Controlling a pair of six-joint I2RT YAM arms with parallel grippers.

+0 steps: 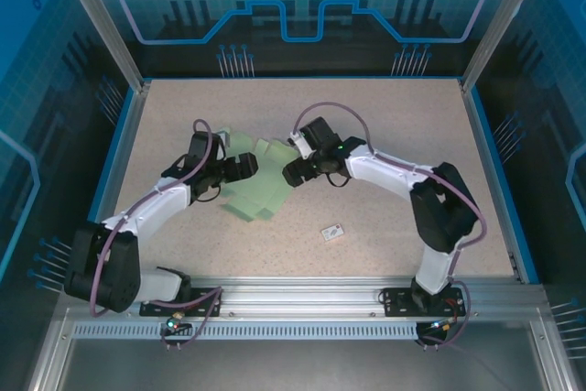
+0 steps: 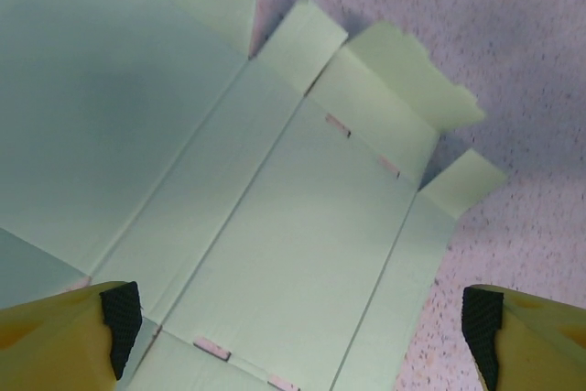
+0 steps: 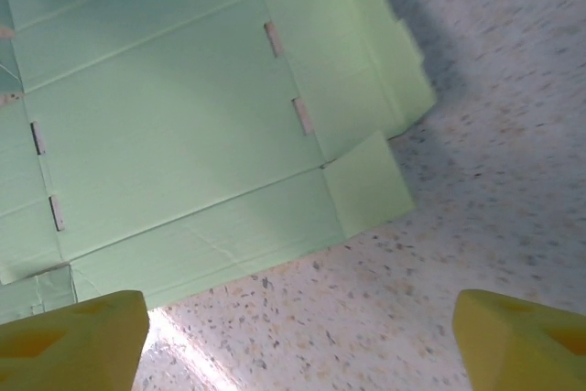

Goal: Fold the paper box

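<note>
The paper box is a flat pale mint-green cut-out with creases, flaps and slots, lying in the middle of the speckled table. My left gripper hangs over its left side. In the left wrist view the card spreads under the gripper, whose yellow fingers stand wide apart and open. My right gripper is at the card's right side. In the right wrist view it is open over bare table, just off the long edge of the card. Neither gripper holds anything.
A tiny white tag lies on the table to the right of the card, towards the near edge. Blue walls bound the table on the left, right and back. An aluminium rail with the arm bases runs along the front.
</note>
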